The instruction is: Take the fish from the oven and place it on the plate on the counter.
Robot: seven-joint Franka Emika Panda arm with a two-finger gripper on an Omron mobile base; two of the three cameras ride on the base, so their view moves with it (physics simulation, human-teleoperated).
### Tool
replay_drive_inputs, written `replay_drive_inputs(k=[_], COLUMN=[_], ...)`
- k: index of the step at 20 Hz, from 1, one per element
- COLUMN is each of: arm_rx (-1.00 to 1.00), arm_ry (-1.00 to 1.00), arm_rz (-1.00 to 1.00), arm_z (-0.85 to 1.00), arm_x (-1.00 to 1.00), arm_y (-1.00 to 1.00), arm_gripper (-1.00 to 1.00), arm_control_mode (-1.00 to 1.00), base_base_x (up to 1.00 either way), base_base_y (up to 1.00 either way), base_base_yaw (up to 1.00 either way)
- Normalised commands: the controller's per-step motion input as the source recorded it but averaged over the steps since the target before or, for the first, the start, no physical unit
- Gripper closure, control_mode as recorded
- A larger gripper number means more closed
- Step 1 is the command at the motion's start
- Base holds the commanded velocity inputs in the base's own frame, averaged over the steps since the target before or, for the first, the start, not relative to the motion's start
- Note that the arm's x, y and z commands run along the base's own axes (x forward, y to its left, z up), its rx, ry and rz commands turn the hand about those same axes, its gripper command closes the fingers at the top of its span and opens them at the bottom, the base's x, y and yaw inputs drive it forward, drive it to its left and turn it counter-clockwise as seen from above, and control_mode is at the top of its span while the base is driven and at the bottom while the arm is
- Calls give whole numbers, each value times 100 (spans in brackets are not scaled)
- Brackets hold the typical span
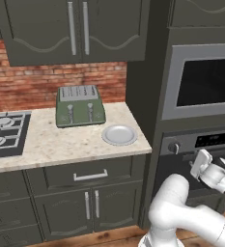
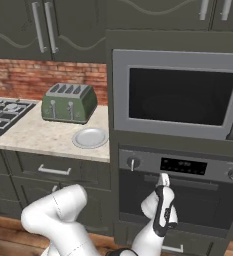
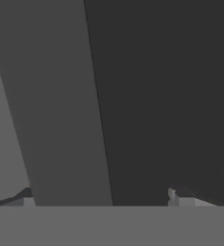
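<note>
Far to the left of the gripper, up on the counter (image 1: 61, 144), sits the black hob (image 1: 5, 132). Nearer, against the brick wall (image 1: 36, 82), stands the green toaster (image 1: 80, 106). Just in front of the toaster and a little to its right lies the plate (image 1: 119, 134), bare, close to the counter's right end and up and to the left of the gripper.

The gripper (image 2: 164, 186) is raised in front of the oven (image 2: 188, 200), right up against its dark door, level with the handle bar and below the panel with the round knob (image 2: 133, 162) and the display (image 2: 183, 166). Its fingers stand wide apart and nothing is between them. In the hand view the two fingertips (image 3: 173, 196) sit far from each other at the bottom, with the door's dark flat face close ahead; whether they touch it cannot be told.

The oven door is closed, so the fish is hidden. Above the gripper is the silver-framed dark-glass unit (image 2: 180, 95).
</note>
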Motion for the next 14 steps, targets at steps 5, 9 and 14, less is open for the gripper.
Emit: replay_drive_inputs(k=[5,9,14], arm_rx=[0,0,0], arm_ry=[3,24,44], arm_rz=[0,0,0], arm_z=[0,0,-53], arm_x=[7,-1,-77], arm_y=[0,0,0], arm_gripper=[100,100,100], arm_control_mode=[-100,-100,-100], base_base_x=[0,0,0], base_base_y=[0,0,0], base_base_yaw=[0,0,0])
